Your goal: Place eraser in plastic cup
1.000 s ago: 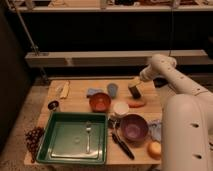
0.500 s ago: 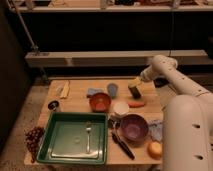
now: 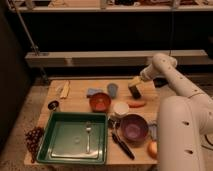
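The eraser [image 3: 134, 92] is a small, dark block. It is at the back right of the wooden surface [image 3: 75, 99], and its top end points up at the pincer. It is too dark to tell if its bottom end sits on the wood.

The pincer [image 3: 134, 85] is at the end of the white arm [image 3: 170, 80], which bends down from the right. It is right on top of the eraser, and a pale yellow bit shows just above the dark block. I cannot tell if the pincer is gripping the eraser or is loose around it.

An orange carrot [image 3: 136, 103] lies just in front of the eraser. The white cup [image 3: 120, 108] stands near it, in front and to the left, with its open mouth up. A red bowl [image 3: 100, 101] is just left of the cup, and a purple bowl [image 3: 133, 127] is just in front of it. A blue thing [image 3: 112, 89] lies to the left of the eraser.

The right edge of the surface is near the eraser, and the back edge is close behind it. There is a bit of bare wood between the eraser and the blue thing. A green tray [image 3: 52, 135] fills the front left corner. A long black tool [image 3: 123, 145] lies between the tray and the purple bowl.
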### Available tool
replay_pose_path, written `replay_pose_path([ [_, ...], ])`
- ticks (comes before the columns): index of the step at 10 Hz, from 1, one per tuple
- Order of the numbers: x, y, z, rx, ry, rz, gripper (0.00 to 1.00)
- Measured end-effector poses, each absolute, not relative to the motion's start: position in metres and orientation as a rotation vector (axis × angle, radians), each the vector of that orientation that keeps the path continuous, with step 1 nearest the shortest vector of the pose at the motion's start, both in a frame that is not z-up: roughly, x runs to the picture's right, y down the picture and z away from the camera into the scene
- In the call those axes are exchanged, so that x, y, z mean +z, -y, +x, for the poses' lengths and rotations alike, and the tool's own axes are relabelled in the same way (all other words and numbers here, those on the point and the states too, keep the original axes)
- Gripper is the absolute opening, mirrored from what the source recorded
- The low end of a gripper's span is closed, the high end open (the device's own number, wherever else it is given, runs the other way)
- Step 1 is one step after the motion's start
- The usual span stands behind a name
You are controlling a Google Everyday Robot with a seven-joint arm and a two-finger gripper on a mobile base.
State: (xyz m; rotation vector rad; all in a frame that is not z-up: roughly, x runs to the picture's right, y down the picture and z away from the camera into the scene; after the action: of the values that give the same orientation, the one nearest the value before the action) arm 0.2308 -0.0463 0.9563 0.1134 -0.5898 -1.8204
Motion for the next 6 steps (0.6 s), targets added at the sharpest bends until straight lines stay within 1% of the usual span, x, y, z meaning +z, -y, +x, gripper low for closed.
replay_pose_path([
  [5, 0.9574, 0.0462, 0.2303, -1.825, 0.591, 0.107, 0.80],
  [6, 0.9590, 0.0462, 0.2345, -1.826, 0.594, 0.072, 0.80],
])
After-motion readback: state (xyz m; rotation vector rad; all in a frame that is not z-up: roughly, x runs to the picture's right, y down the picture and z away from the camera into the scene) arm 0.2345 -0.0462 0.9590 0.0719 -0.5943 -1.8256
